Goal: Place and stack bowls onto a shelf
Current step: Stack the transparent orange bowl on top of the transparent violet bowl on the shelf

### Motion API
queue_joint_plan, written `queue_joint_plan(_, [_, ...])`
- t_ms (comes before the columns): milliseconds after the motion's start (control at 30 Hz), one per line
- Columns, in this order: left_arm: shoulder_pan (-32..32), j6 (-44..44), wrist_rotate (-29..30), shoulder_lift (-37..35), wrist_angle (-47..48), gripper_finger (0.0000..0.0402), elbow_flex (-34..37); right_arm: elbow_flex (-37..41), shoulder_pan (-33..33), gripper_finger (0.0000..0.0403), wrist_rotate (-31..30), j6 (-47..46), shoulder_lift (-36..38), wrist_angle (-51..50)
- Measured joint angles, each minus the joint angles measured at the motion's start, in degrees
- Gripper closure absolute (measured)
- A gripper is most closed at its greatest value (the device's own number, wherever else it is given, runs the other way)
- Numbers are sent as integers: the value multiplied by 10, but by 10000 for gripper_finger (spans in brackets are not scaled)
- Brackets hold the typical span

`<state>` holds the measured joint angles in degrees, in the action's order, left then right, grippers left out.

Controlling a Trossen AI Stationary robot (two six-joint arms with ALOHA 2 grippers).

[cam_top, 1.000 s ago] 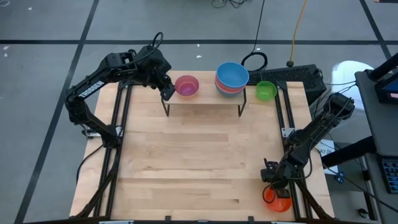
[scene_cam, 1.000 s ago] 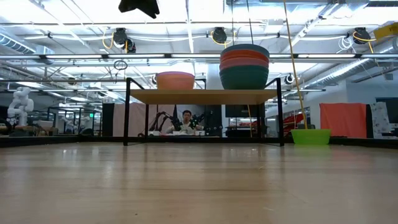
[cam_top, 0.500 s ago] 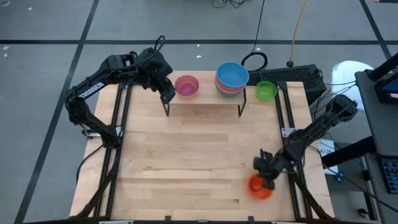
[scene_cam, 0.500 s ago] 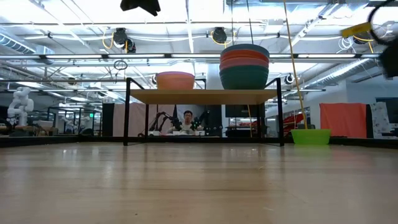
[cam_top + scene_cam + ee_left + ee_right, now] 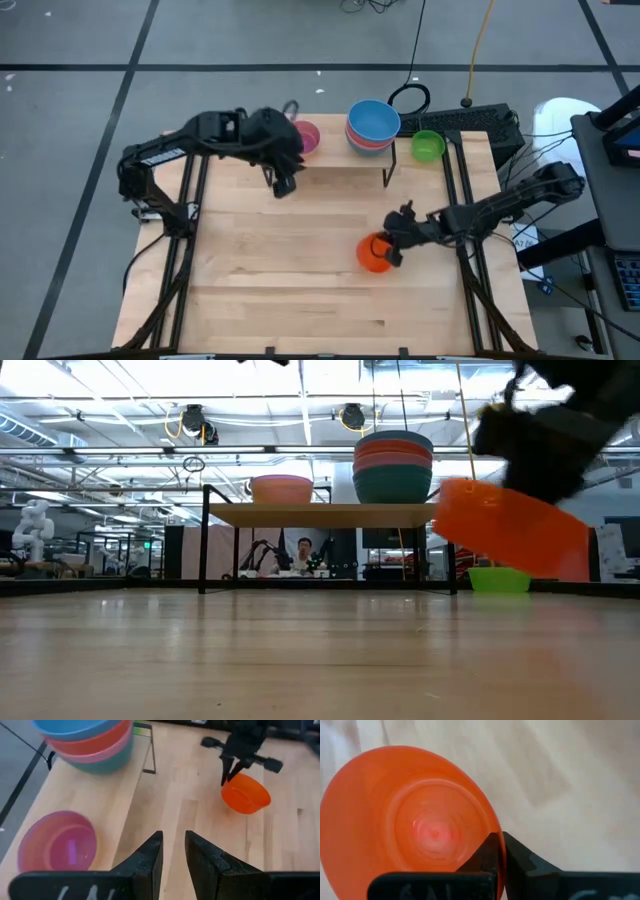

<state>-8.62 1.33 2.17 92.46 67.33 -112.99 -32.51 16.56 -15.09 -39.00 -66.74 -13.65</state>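
Observation:
The orange bowl (image 5: pixel 374 254) hangs tilted in my right gripper (image 5: pixel 392 246) above the table's middle right; the low view shows the orange bowl (image 5: pixel 510 525) clear of the wood. On the shelf (image 5: pixel 325 515) stand a pink-purple bowl (image 5: pixel 306 137) and a stack (image 5: pixel 373 125) of blue, red, pink and teal bowls. A green bowl (image 5: pixel 428 146) sits on the table right of the shelf. My left gripper (image 5: pixel 173 845) is narrowly open and empty, over the shelf's front left edge (image 5: pixel 283 185). No yellow bowl is in view. My right gripper pinches the orange bowl's rim (image 5: pixel 496 836), one finger inside the bowl and one outside. The fingers reach it from the table's right side, slanting down. The bowl is lifted clear and tilted, hanging below and beyond the fingers.
A black cable loop (image 5: pixel 409 97) and a dark box (image 5: pixel 480 122) lie at the far right edge behind the green bowl. Black rails (image 5: pixel 190 230) run along both table sides. Bare wood (image 5: pixel 280 280) spreads across the near half. A person (image 5: pixel 304 550) sits far behind the shelf.
My right gripper has carried the orange bowl from the table's near right corner up and toward the middle, leftward and farther from the near edge, lifting it clear. My left gripper has drawn back from the pink-purple bowl toward the near edge and slightly right.

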Motion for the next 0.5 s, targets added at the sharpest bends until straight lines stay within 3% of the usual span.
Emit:
queue_joint_plan(233, [62,-25,14,49,2,314,0,-62,-54,403,-35,56,0,2])
queue_joint_plan(500, [157,-85,24,98,0,314,0,-71,-84,403,-60,59,0,1])
